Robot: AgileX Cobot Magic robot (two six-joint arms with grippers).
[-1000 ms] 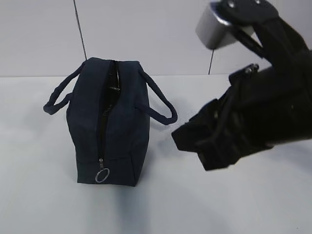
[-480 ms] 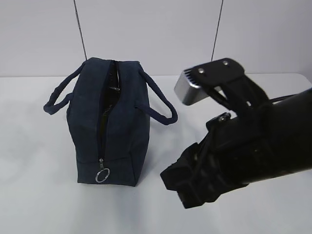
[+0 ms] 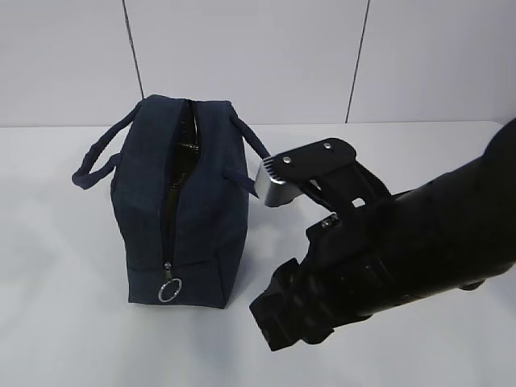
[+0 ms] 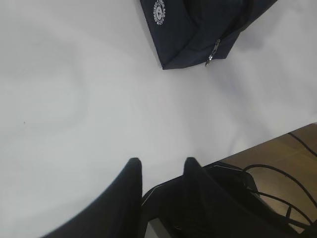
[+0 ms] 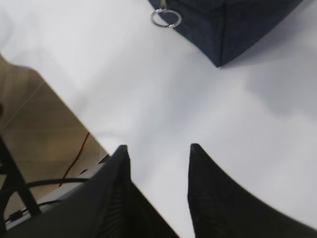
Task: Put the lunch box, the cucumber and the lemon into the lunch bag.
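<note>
Navy fabric makes the lunch bag, which stands upright on the white table, its zipper ring hanging low on the near end; the right gripper hovers just beside the bag's near corner, fingers spread and empty; the left gripper is well apart from the bag, fingers also parted, holding nothing.

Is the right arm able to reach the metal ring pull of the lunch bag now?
Probably yes. The right gripper is open and empty, and only bare table lies between it and the ring pull at the lunch bag end.
</note>
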